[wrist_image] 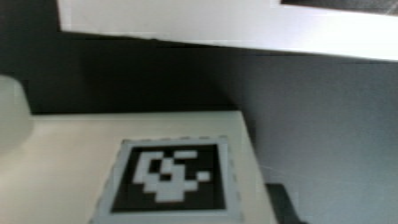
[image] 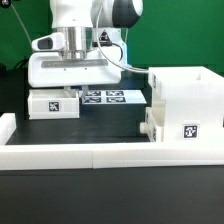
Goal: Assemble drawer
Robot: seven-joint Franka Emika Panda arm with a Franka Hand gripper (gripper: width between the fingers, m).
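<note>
A small white drawer box (image: 52,105) with a marker tag on its front rests on the dark table at the exterior view's left. My gripper (image: 72,90) hangs straight down right over its top edge, and the fingers show below the broad white hand. In the wrist view the same box (wrist_image: 169,150) fills the near field, its tag facing the camera. A dark sliver, perhaps one finger (wrist_image: 285,205), lies against the box's edge. The tall white drawer housing (image: 185,100) stands at the exterior view's right, with openings on its left side.
The marker board (image: 108,97) lies flat just to the right of the drawer box. A long low white wall (image: 90,152) runs across the front of the table. Another white part (wrist_image: 231,25) shows beyond the box in the wrist view.
</note>
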